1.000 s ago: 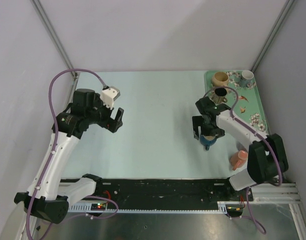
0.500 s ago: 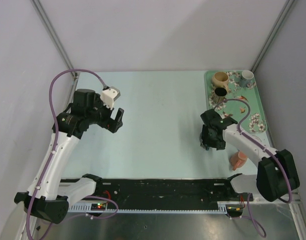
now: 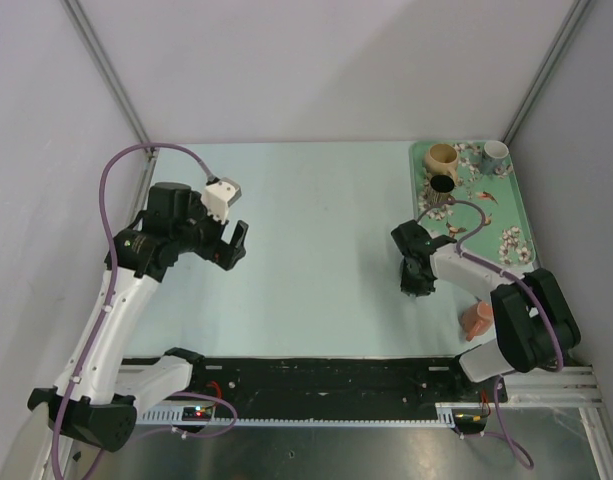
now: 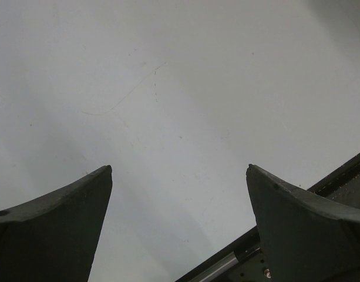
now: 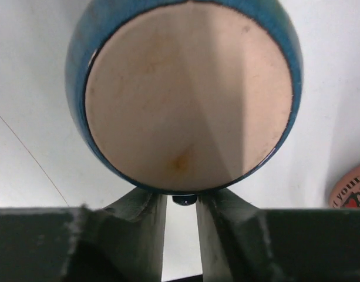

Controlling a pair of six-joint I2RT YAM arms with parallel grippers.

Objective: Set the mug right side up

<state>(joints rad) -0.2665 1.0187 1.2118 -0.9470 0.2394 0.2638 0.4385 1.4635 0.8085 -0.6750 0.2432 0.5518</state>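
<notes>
The mug (image 5: pixel 188 94) is blue-glazed and stands upside down on the pale table, its unglazed beige base filling the right wrist view. Its small dark handle (image 5: pixel 184 200) sits pinched between the two dark fingers (image 5: pixel 138 229) of my right gripper (image 5: pixel 182 202), which is shut on it. In the top view the right gripper (image 3: pixel 417 281) reaches down over the mug and hides most of it. My left gripper (image 3: pixel 231 243) hangs over the left of the table, open and empty (image 4: pixel 180 168).
A green floral tray (image 3: pixel 506 215) at the back right holds a beige mug (image 3: pixel 441 157), a black mug (image 3: pixel 441 185) and a small pale cup (image 3: pixel 496 151). A pink cup (image 3: pixel 478 318) lies right of the right gripper. A black rail (image 3: pixel 336 375) runs along the near edge.
The right gripper has dropped over the blue mug and its jaws have gone from wide open to closed around the handle. The left arm has barely moved.
</notes>
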